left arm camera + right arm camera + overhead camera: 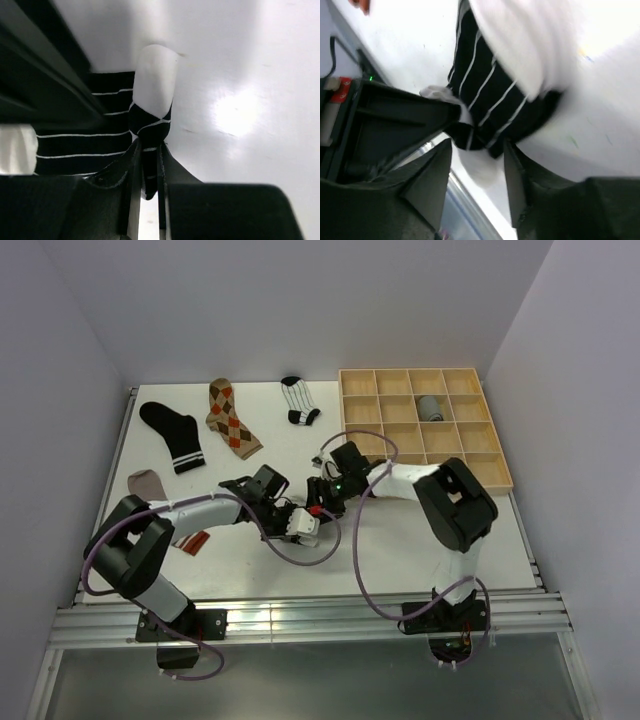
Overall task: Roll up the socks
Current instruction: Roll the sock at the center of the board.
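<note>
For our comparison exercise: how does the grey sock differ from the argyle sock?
The grey sock is plain; the argyle sock has tan and orange diamonds. The grey sock is rolled into a bundle; the argyle sock lies flat, unrolled. The grey sock sits in a tray compartment, the argyle sock on the table. Neither sock is touched by an arm.
</note>
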Robot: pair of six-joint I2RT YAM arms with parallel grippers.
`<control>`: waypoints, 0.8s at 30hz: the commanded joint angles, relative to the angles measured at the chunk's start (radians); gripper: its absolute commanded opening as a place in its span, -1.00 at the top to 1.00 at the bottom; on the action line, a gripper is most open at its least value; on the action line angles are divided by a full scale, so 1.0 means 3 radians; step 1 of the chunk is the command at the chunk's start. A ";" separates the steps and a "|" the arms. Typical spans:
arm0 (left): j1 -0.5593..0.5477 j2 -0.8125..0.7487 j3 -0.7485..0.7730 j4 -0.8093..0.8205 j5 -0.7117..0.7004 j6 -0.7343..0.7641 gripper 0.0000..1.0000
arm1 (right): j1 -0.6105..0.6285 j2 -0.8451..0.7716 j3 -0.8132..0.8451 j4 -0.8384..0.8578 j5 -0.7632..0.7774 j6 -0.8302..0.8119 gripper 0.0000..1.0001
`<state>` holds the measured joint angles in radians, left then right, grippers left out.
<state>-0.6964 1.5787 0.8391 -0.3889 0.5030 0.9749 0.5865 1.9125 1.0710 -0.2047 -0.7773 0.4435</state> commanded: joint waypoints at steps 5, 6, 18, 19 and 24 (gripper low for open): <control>0.0337 0.0157 0.0362 -0.1074 0.0731 0.0201 0.99 | -0.0012 -0.1040 -0.0782 0.0819 0.1036 0.0428 -0.12; 0.0383 0.0203 0.0419 -0.1142 0.0848 0.0222 0.99 | -0.0012 -0.1133 -0.0874 0.0942 0.1117 0.0459 -0.12; 0.0803 0.1435 0.1539 -0.2783 0.1253 0.0790 0.99 | 0.0631 -0.2330 -0.1816 0.1567 0.2309 0.0041 -0.12; 0.0798 0.1522 0.1600 -0.2936 0.1253 0.0805 0.99 | 0.0789 -0.2341 -0.1801 0.1572 0.2350 -0.0010 -0.13; 0.0803 0.2013 0.1953 -0.3275 0.1299 0.0795 0.99 | 0.1112 -0.2208 -0.1582 0.1521 0.2580 -0.0327 -0.13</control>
<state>-0.4530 2.1250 1.3804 -1.2434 0.8692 1.1702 0.8837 1.2350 0.5362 0.2131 -0.1127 0.4294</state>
